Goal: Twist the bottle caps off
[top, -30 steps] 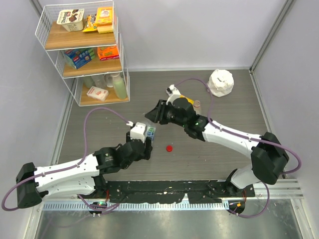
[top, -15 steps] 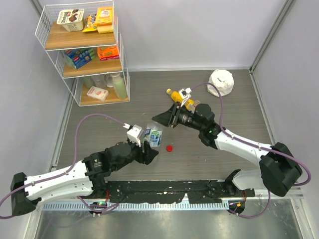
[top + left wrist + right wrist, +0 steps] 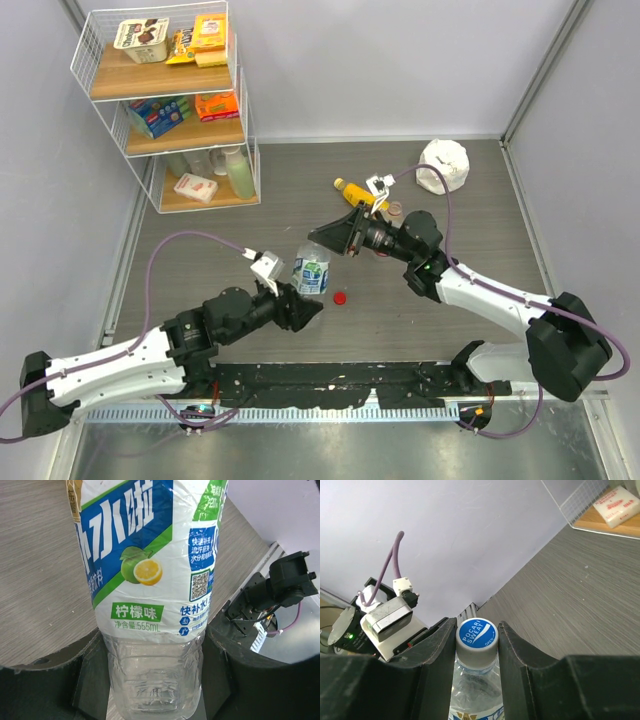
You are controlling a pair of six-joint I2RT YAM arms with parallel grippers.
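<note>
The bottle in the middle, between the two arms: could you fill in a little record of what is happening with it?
bottle: clear, blue-white label, held between both arms
left gripper: shut on the bottle's lower body
right gripper: shut on the bottle's cap
cap: blue-topped, on the neck
red cap: loose on the table, near the bottle
yellow-orange bottle: lying behind the right arm
</note>
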